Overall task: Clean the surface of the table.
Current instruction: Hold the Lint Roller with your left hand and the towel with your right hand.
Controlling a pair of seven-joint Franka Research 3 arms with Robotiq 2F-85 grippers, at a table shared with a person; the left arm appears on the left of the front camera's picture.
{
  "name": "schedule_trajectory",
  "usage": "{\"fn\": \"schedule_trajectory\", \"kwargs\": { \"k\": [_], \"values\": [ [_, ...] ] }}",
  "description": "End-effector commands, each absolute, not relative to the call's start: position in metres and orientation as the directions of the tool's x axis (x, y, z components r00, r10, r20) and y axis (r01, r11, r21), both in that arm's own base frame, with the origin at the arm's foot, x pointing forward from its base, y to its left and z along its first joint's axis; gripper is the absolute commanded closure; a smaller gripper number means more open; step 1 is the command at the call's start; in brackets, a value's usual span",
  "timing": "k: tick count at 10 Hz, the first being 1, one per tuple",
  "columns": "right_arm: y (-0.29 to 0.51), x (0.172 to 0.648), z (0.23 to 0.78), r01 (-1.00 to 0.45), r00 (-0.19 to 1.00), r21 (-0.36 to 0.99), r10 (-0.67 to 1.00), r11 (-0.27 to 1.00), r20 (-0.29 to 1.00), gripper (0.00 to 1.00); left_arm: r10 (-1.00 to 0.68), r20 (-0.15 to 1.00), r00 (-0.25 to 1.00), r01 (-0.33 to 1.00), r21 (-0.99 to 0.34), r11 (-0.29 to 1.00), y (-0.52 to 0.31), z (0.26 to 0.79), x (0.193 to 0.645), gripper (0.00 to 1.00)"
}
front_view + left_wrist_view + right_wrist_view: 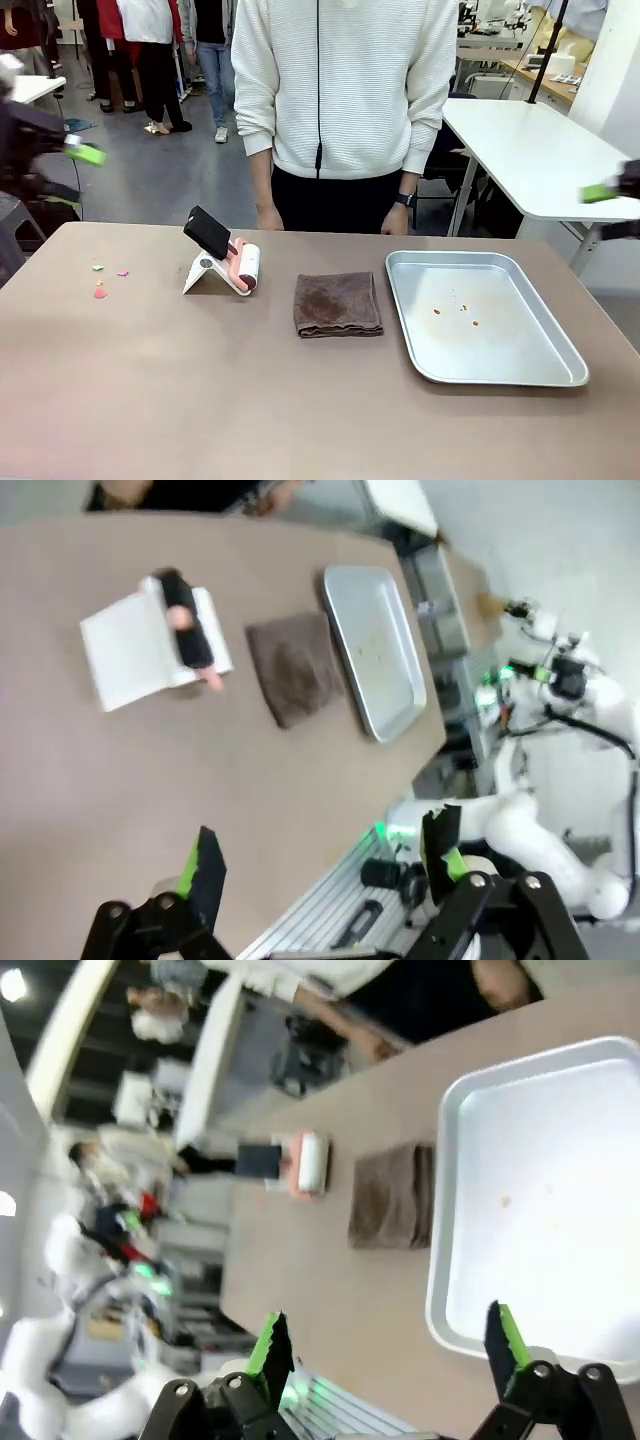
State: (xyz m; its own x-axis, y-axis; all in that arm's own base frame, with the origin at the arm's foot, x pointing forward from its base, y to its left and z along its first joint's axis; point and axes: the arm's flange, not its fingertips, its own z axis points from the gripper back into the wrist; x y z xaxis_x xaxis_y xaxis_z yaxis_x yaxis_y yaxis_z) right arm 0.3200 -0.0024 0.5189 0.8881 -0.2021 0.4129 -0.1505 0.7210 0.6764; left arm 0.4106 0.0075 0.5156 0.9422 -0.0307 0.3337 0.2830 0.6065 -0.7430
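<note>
The table (300,420) takes up the whole near half of the front view, its taupe-brown top running past both side edges. A person (345,90) in a pale ribbed top stands at its far edge, hands hanging just above the rim.

On the right half lies a shallow metal tray (500,345). The right wrist view looks down over its near corner and shows the rounded rim close up.

Both claws are released and hold nothing. In the left wrist view the left gripper (322,845) hangs off the table's edge with its green-padded fingers spread wide. In the right wrist view the right gripper (386,1340) is just as wide, hovering above the tray's rim. From the front they are blurs at the two side edges, well above the tabletop.

A folded brown cloth (338,303) sits just left of the tray, apart from it. Left of that is a lint roller (245,268) with a black handle, propped on a white stand (203,272). The left wrist view shows the stand from above as a broad flat white sheet.

The front view also picks out a few pink and green scraps (100,292) near the table's left end, and some reddish crumbs (455,310) inside the tray.
</note>
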Motion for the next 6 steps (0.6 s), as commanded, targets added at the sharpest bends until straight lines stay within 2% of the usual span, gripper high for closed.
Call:
{"fn": "schedule_trajectory", "kwargs": {
  "k": [1,3,6],
  "values": [
    [0.078,0.341,0.504,-0.177,0.914,0.599,-0.096,0.781,0.395,0.00,-0.117,0.284,0.952,0.290,-0.704,0.649,-0.046,0.514,0.447,0.00],
    [0.160,0.367,0.494,-0.196,0.929,0.530,-0.017,0.825,0.370,0.00,-0.098,0.299,0.949,0.280,-0.659,0.699,-0.095,0.500,0.461,0.00],
    [0.231,0.392,0.463,-0.207,0.945,0.489,0.044,0.847,0.325,0.00,-0.157,0.305,0.939,0.311,-0.563,0.766,-0.135,0.475,0.455,0.00]
  ]
}}
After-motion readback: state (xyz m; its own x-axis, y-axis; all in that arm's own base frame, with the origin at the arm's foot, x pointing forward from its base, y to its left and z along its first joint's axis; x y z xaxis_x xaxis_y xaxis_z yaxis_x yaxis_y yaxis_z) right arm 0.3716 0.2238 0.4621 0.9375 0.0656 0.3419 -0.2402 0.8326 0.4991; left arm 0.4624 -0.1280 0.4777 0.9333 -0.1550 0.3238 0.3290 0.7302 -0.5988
